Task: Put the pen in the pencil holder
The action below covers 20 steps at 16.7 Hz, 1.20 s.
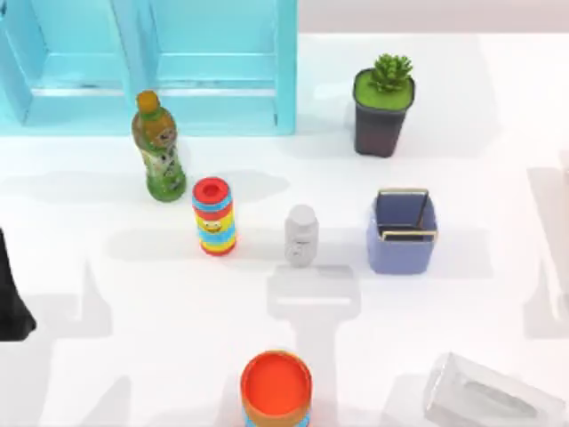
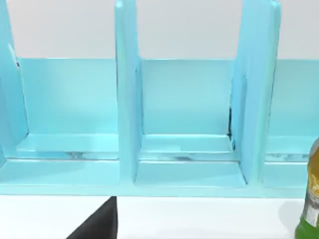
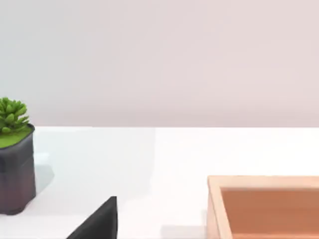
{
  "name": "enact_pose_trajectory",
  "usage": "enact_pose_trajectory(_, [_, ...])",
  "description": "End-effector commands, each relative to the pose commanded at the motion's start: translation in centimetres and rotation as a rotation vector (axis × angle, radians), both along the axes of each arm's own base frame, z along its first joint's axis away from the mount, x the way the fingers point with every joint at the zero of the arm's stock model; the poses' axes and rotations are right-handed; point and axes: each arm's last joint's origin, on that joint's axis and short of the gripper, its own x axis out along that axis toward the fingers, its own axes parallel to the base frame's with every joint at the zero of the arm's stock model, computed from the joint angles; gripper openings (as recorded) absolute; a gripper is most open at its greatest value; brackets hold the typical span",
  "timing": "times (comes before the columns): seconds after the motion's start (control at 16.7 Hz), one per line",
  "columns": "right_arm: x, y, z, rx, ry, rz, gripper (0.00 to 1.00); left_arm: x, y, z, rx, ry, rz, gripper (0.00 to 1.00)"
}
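Black is the bit of the left gripper [image 2: 99, 224] that pokes into the left wrist view, low over the white table [image 1: 133, 356], and I cannot tell if it is open or closed or if it has hold of anything. It faces a light blue shelf [image 2: 129, 99] with tall walls, and a green bottle [image 2: 311, 199] stands at the side of that view. From above, the left arm [image 1: 11, 298] is a dark shape at the left edge of the table. The right gripper [image 3: 99, 224] is a black bit too in the right wrist view, and I cannot tell if it is open or closed either. Near it is a wooden box [image 3: 264, 206], and farther off a dark plant pot [image 3: 16, 169] with a green plant. The pencil holder [image 1: 402, 233] is a small blue square cup with gold bars on its rim. It stands upright on the right half of the table, in front of the plant pot and just beside a small white bottle [image 1: 301, 235]. To the left of that bottle stands a striped can [image 1: 213, 216] with a red top. At the near edge sit an orange-topped can [image 1: 276, 388] and a pale box [image 1: 489, 396].
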Motion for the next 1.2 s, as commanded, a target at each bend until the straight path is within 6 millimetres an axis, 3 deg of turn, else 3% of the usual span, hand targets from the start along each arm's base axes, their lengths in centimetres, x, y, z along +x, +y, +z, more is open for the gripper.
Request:
enact_pose_trajectory(0.18, [0.0,0.0,0.0,0.000,0.000,0.000,1.00,0.0,0.1,0.2,-0.003,0.007,0.003,1.00])
enact_pose_trajectory(0.42, [0.0,0.0,0.0,0.000,0.000,0.000,1.00,0.5,0.8,2.2,-0.043,0.103,0.031,1.00])
enact_pose_trajectory(0.66, [0.0,0.0,0.0,0.000,0.000,0.000,1.00,2.8,2.5,4.8,-0.164,0.322,0.083,1.00])
enact_pose_trajectory(0.9, [0.0,0.0,0.0,0.000,0.000,0.000,1.00,7.3,6.3,5.9,-0.398,0.595,0.169,1.00])
enact_pose_trajectory(1.2, [0.0,0.0,0.0,0.000,0.000,0.000,1.00,12.5,13.5,3.6,-0.781,0.856,0.290,1.00])
